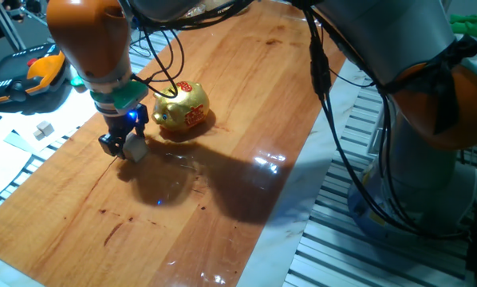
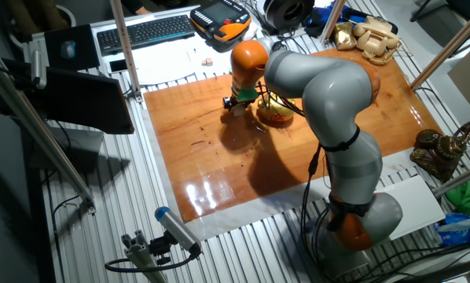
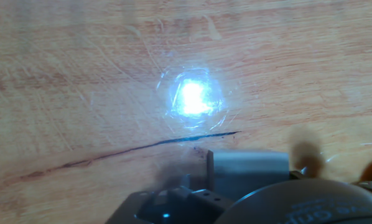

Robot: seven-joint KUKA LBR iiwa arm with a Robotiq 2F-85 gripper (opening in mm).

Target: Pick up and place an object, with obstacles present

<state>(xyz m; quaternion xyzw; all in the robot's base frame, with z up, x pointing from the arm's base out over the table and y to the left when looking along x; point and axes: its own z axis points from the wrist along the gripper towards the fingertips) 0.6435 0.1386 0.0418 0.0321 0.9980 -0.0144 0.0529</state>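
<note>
At the bottom edge of the hand view, a blurred grey block face sits right against the dark gripper body, with the scratched glossy wooden bench and a bright light glare filling the rest of the frame. In one fixed view, the orange-and-grey arm comes down steeply from the upper left, its teal wrist ring and blue light just above the black two-finger gripper, which points down at the bench. The small pale beige wooden cube sits between the jaws, which are still open around it; whether it touches the bench cannot be told. Just to the upper right of the gripper stands the shiny gold piggy bank with red markings, near but apart from it. Farther off at the left edge, a tiny whitish cube rests on white paper.
</note>
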